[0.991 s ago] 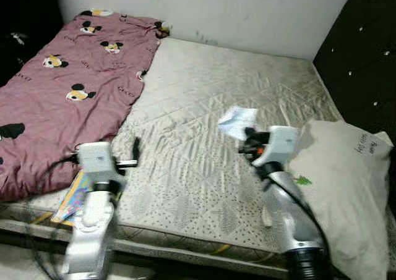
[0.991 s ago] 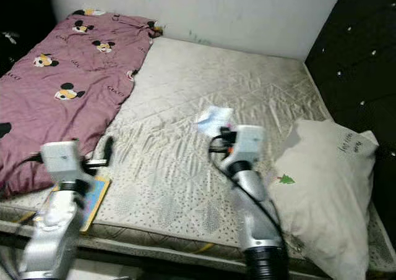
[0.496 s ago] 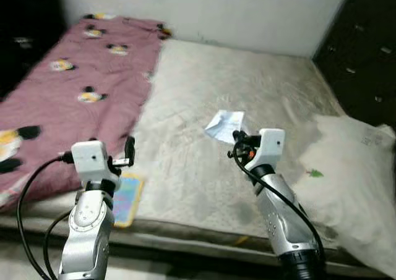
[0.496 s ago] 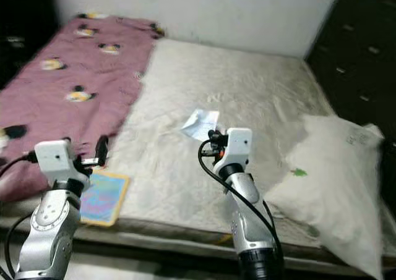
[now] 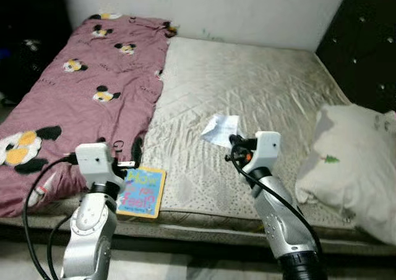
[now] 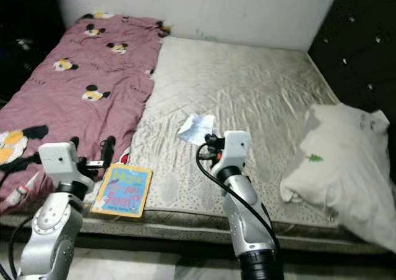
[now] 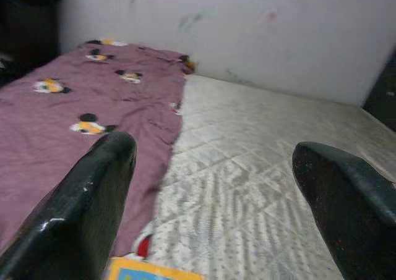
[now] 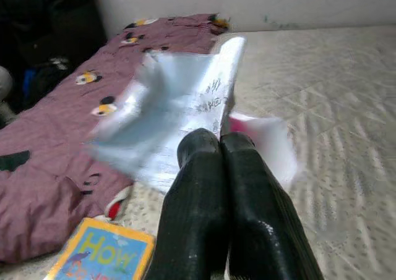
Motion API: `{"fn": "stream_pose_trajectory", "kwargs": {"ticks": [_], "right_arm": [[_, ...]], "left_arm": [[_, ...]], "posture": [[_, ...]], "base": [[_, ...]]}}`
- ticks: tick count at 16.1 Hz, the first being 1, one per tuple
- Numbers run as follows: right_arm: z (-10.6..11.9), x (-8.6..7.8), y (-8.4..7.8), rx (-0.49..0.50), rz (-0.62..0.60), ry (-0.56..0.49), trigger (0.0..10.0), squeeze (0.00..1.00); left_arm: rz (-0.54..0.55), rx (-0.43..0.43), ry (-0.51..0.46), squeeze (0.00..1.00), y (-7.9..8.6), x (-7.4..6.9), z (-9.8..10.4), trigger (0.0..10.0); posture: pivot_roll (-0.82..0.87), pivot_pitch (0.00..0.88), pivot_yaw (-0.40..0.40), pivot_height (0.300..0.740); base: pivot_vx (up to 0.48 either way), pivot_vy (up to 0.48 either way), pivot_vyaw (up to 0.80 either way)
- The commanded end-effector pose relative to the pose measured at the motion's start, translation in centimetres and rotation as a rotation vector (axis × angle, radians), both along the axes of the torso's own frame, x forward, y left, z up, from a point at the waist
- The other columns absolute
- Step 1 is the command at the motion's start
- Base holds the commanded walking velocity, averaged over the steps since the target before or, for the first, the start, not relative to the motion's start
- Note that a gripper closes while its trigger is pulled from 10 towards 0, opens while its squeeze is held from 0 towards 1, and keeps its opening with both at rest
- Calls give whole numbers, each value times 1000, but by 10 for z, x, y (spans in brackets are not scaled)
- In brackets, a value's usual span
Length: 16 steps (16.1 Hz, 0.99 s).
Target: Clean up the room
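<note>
My right gripper (image 5: 232,143) is shut on a crumpled white and bluish wrapper (image 5: 220,129), held well above the mattress (image 5: 266,88) toward its front. In the right wrist view the shut fingers (image 8: 213,169) pinch the lower edge of the wrapper (image 8: 179,101). At the bed's front left my left gripper (image 5: 127,149) is open with nothing in it, its fingers (image 7: 93,187) spread wide. Just in front of it a colourful children's book (image 5: 142,191) lies flat at the mattress's front edge.
A pink blanket with cartoon mice (image 5: 93,88) covers the left side of the bed. A white pillow (image 5: 352,162) lies at the right edge, beside a dark tufted headboard (image 5: 365,39). A small white and red thing (image 5: 37,193) sticks out at the blanket's front corner.
The head camera's view is nearly the same, and the book and blanket's front edge still show. The right gripper still holds the wrapper; the left stays open.
</note>
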State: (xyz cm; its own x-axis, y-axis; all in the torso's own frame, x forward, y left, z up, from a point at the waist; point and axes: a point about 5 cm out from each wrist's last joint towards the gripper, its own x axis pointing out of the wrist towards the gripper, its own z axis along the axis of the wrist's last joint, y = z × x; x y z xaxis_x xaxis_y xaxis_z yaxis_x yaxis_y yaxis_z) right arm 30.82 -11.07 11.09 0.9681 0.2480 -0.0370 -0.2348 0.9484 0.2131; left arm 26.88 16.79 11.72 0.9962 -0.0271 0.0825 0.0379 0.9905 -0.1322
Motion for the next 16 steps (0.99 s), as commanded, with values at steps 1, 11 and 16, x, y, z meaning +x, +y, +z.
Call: {"fn": "stream_pose_trajectory", "kwargs": {"ticks": [1, 11, 16], "right_arm": [[2, 1, -10, 0, -31, -1, 10000, 0], [0, 3, -10, -13, -34, 3, 10000, 0], [-1, 4, -12, -29, -39, -1, 10000, 0]], "left_arm": [[-40, -10, -15, 0, -8, 0, 4, 10000], [-29, -11, -15, 0, -9, 1, 5, 10000], [-27, -22, -4, 0, -10, 1, 3, 10000]], "posture": [[-17, 61, -67, 740], [-11, 49, -69, 740], [-10, 47, -69, 740]], "base": [[289, 0, 0], [318, 0, -279], [0, 0, 0]]}}
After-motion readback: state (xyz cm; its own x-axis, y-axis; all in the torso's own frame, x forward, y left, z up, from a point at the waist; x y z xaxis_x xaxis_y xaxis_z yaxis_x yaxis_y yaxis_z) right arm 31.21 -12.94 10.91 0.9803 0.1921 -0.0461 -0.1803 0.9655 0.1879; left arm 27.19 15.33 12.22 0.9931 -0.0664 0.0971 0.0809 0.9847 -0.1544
